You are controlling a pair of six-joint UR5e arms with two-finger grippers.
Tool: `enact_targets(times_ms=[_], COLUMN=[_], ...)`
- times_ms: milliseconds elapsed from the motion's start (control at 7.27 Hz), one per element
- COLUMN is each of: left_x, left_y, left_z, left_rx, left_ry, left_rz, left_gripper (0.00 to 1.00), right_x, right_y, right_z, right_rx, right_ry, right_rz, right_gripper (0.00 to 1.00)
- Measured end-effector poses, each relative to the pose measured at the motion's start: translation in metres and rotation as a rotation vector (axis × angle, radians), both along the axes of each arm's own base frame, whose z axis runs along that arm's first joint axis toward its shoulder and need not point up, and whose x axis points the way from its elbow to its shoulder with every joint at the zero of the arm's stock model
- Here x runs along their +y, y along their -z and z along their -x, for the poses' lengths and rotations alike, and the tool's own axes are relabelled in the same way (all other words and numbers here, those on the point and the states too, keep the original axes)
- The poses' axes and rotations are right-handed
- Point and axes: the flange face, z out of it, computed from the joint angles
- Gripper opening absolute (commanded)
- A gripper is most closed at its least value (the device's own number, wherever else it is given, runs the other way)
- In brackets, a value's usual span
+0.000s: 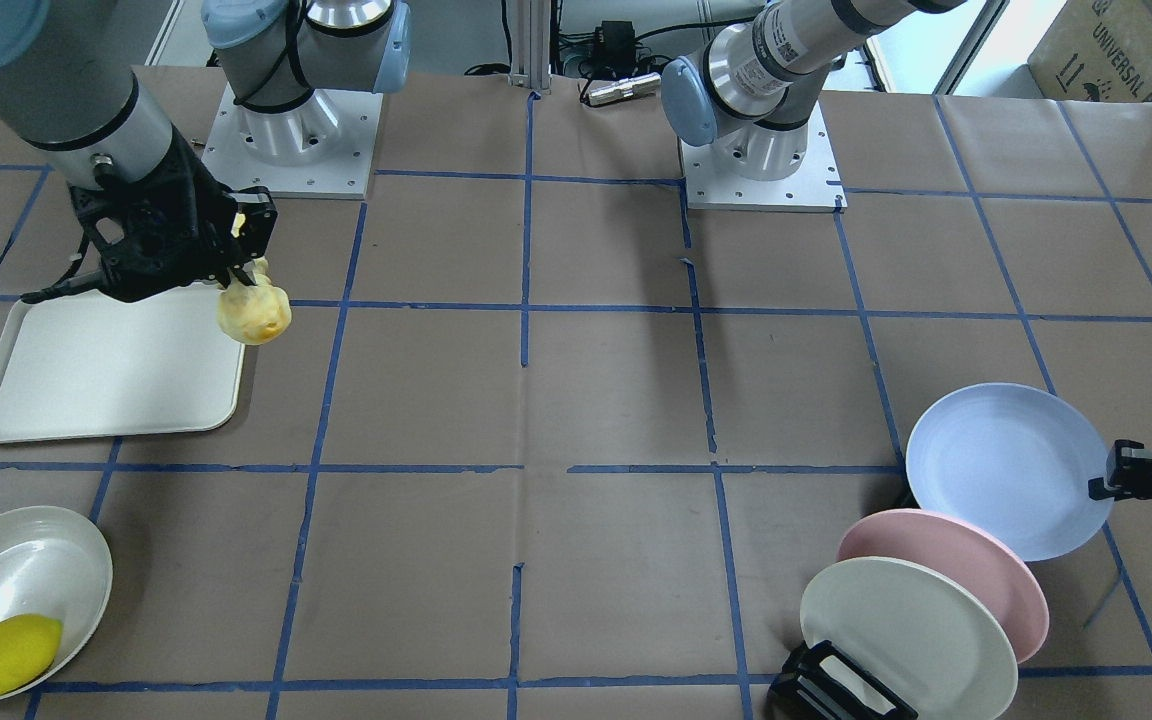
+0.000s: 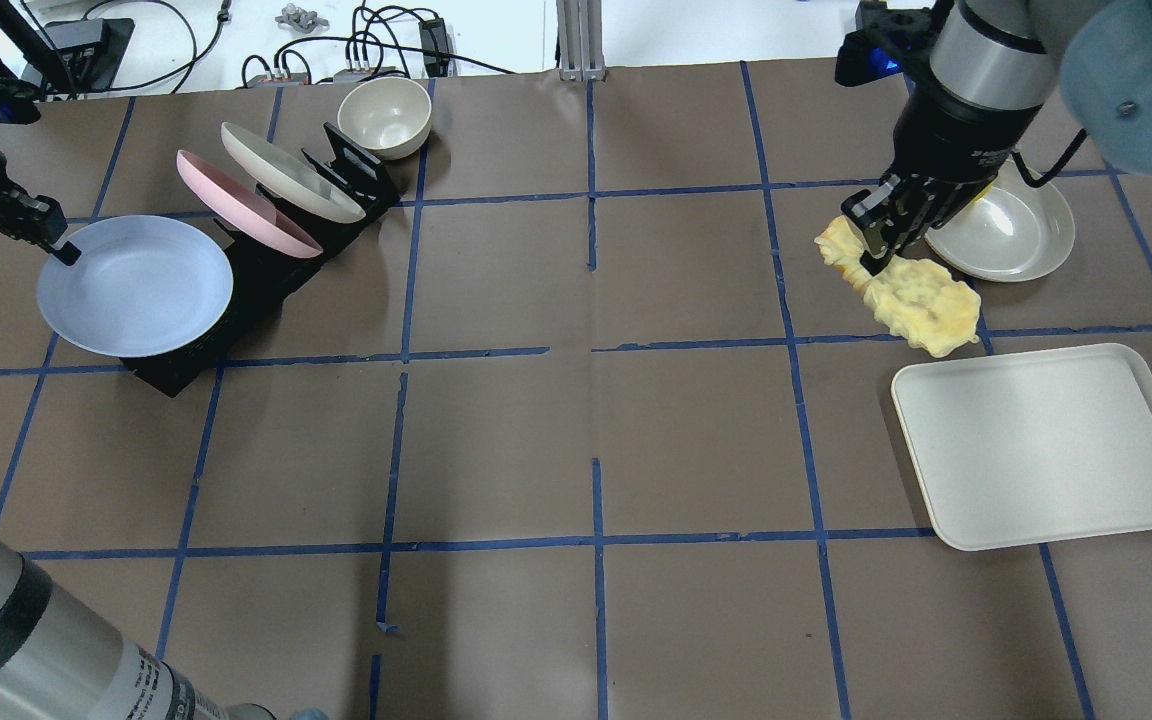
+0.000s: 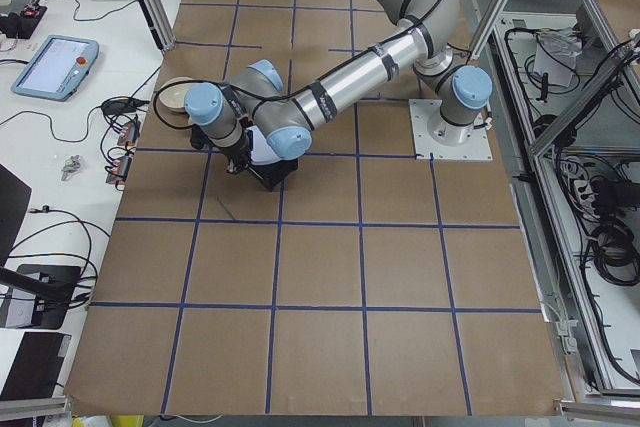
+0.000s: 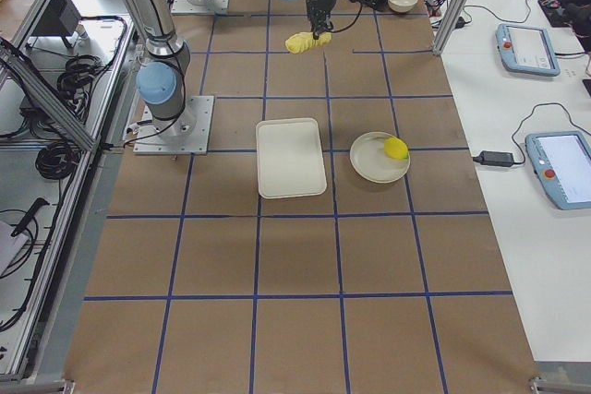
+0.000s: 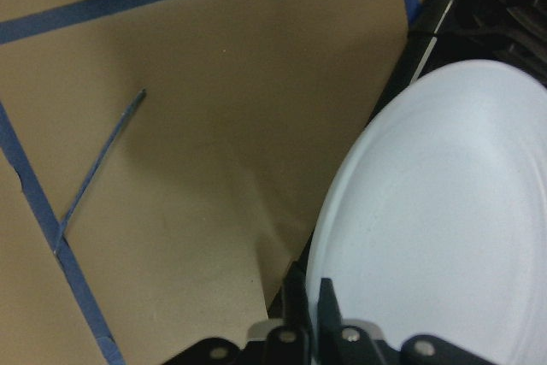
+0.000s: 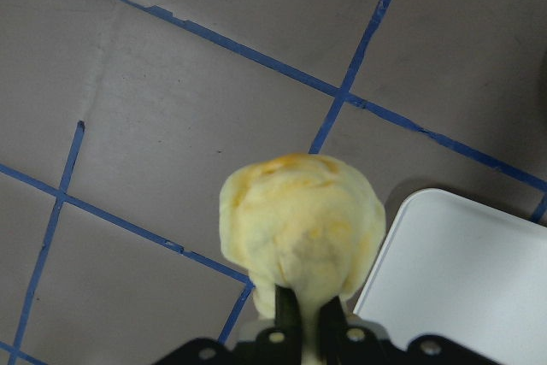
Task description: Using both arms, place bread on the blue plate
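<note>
My right gripper (image 2: 874,254) is shut on the bread (image 2: 908,293), a pale-yellow ridged loaf that hangs in the air beside the tray's corner; it also shows in the front view (image 1: 253,312) and in the right wrist view (image 6: 299,230). My left gripper (image 2: 66,254) is shut on the rim of the blue plate (image 2: 135,287), which is held just off the black dish rack (image 2: 266,260). The blue plate also shows in the front view (image 1: 1008,470) and in the left wrist view (image 5: 444,220).
A pink plate (image 2: 246,203) and a cream plate (image 2: 290,172) stand in the rack, with a cream bowl (image 2: 384,115) behind. A white tray (image 2: 1046,442) lies at the right. A shallow dish (image 1: 21,595) holds a lemon (image 1: 10,654).
</note>
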Motion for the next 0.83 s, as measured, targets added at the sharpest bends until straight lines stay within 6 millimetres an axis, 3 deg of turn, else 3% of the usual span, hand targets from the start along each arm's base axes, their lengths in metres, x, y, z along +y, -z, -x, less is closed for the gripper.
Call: enact_targets(times_ms=[275, 550, 825], left_x=[0.034, 0.074, 0.104], left_y=[-0.032, -0.049, -0.052], left_z=[0.047, 0.139, 0.233], left_rx=[0.0, -0.005, 0.002], left_ry=[-0.016, -0.006, 0.007], left_rz=[-0.021, -0.037, -0.042], left_gripper=[0.1, 0.06, 0.06], right_x=[0.004, 0.004, 0.003], right_y=[0.003, 0.003, 0.004], right_z=[-0.008, -0.009, -0.009], right_rx=[0.002, 0.001, 0.002], right_ry=[0.003, 0.003, -0.004], right_rz=[-0.009, -0.009, -0.011], right_gripper=[0.08, 0.09, 0.09])
